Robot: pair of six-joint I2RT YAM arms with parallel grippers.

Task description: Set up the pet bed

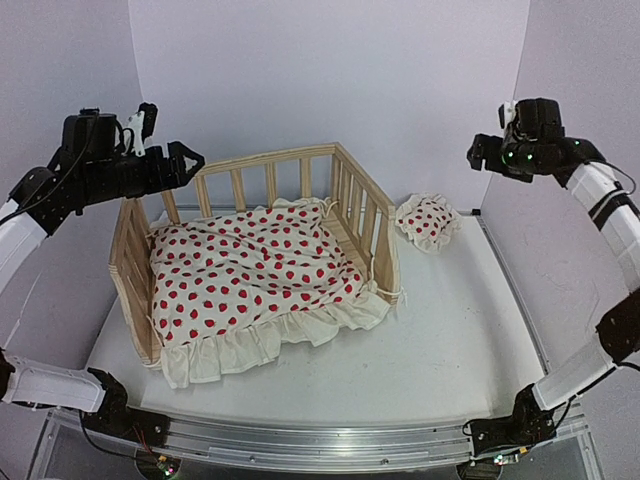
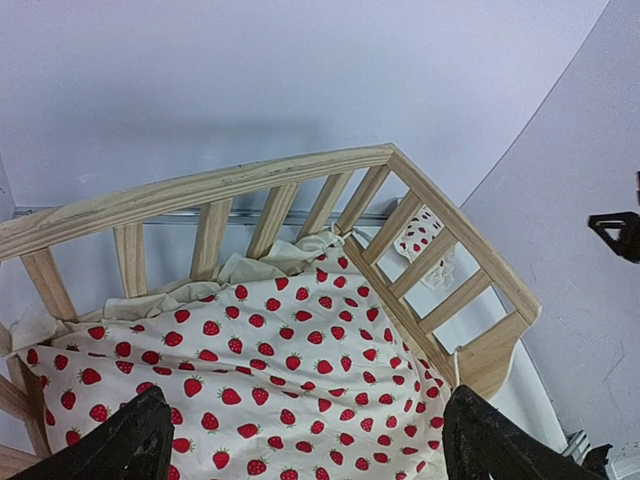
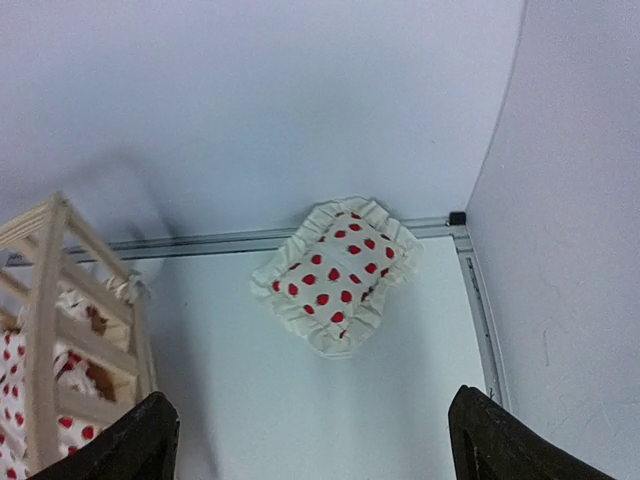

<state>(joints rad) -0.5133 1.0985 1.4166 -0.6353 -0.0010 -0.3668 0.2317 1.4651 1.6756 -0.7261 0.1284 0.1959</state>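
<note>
The pet bed (image 1: 268, 161) is a light pine frame with slatted rails on three sides, standing left of centre on the table. A red-dotted white ruffled cushion (image 1: 250, 268) lies in it, its ruffle hanging over the open front. My left gripper (image 1: 188, 160) hovers above the bed's back left corner, open and empty. In the left wrist view the left gripper (image 2: 315, 450) looks down on the cushion (image 2: 270, 350) and back rail (image 2: 200, 190). My right gripper (image 1: 478, 155) is open and raised at the far right. From the right wrist, that gripper (image 3: 315, 450) is empty above the small pillow (image 3: 340, 272).
The small red-dotted pillow (image 1: 427, 220) lies on the white table (image 1: 450, 330) just right of the bed's right rail (image 1: 365, 215). Pale walls close in the back and both sides. A metal rail (image 1: 330, 440) runs along the near edge between the arm bases.
</note>
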